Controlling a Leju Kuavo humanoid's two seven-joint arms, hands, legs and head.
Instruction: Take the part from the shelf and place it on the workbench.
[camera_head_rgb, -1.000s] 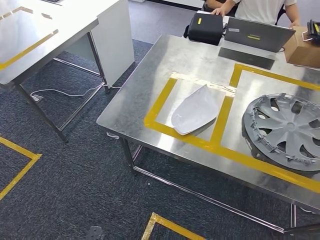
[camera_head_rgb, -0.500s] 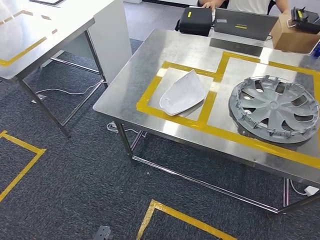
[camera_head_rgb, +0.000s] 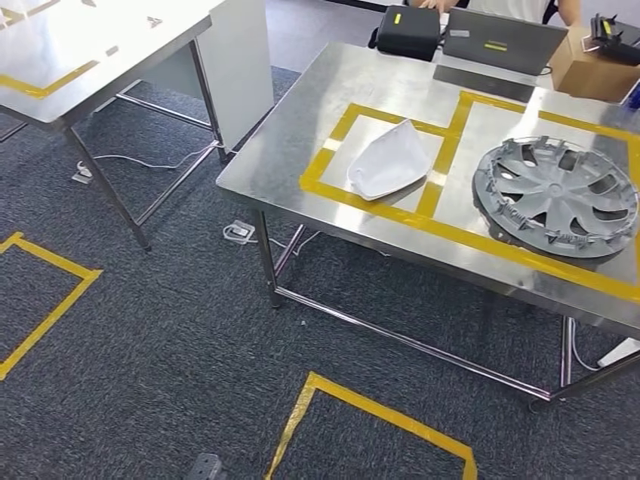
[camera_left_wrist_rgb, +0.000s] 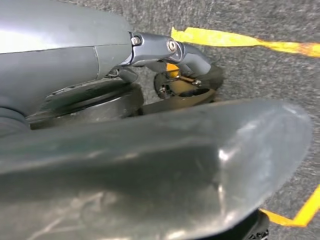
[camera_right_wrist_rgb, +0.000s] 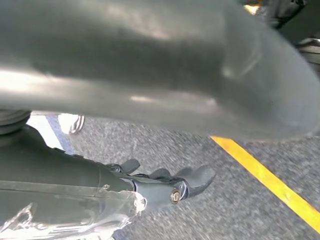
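- The left hand (camera_left_wrist_rgb: 166, 60) hangs low over the dark carpet (camera_head_rgb: 151, 330), its thumb stretched out straight along the upper side of a large grey curved part (camera_left_wrist_rgb: 170, 165).
- That part runs across the left wrist view just beside the hand; whether the fingers are clamped on it or merely lie alongside I cannot tell, since the part hides them.
- The right hand (camera_right_wrist_rgb: 166, 187) also hangs near the floor, its thumb extended and the darker fingers lying loosely apart behind it, curled on nothing that can be seen.
- A similar grey curved part (camera_right_wrist_rgb: 158, 65) spans the right wrist view, apart from the right thumb with carpet showing between them.
- Yellow tape lines (camera_right_wrist_rgb: 271, 182) cross the carpet under both hands.
- In the head view the steel workbench (camera_head_rgb: 302, 140) stands ahead and to the right, marked with yellow taped rectangles.
- A white curved panel (camera_head_rgb: 389, 160) lies inside the left taped rectangle.
- A grey wheel cover (camera_head_rgb: 558, 195) lies in the rectangle to its right, well apart from the panel.
- At the far edge sit a black case (camera_head_rgb: 409, 30), a laptop (camera_head_rgb: 502, 40) and a cardboard box (camera_head_rgb: 592, 68).
- A second steel table (camera_head_rgb: 90, 50) stands to the left.
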